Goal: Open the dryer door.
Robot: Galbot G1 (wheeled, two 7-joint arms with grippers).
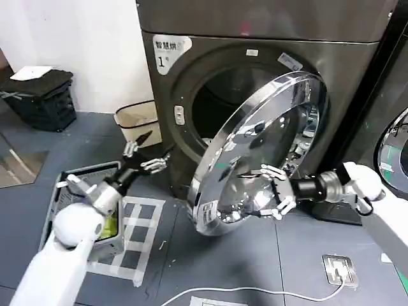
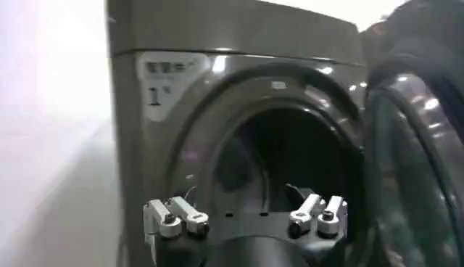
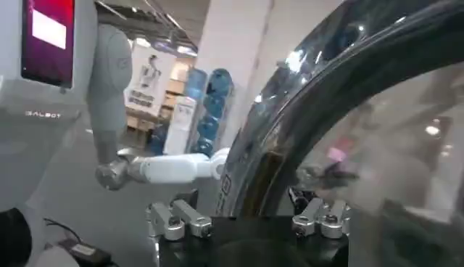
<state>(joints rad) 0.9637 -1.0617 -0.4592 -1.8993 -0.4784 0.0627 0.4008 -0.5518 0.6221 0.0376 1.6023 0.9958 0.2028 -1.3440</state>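
The dryer door [image 1: 255, 153], a wide chrome ring round dark glass, stands swung well out from the machine with the "1" sticker [image 1: 167, 54], and the dark drum opening [image 1: 223, 102] shows behind it. My right gripper [image 1: 278, 190] is open at the door's lower outer face. In the right wrist view the door's rim [image 3: 283, 145] passes between that gripper's [image 3: 246, 218] spread fingers. My left gripper [image 1: 146, 154] hovers open and empty low in front of the machine's left side. The left wrist view looks past it [image 2: 246, 218] into the drum [image 2: 290, 159], with the door [image 2: 413, 167] beside.
A grey basket [image 1: 69, 177] and taped floor marks [image 1: 140, 223] lie at the left under my left arm. A tan bin [image 1: 137, 121] and a black crate [image 1: 41, 95] stand by the wall. A second chrome-doored machine [image 1: 395, 146] is at the right. A white cable [image 1: 255, 293] crosses the floor.
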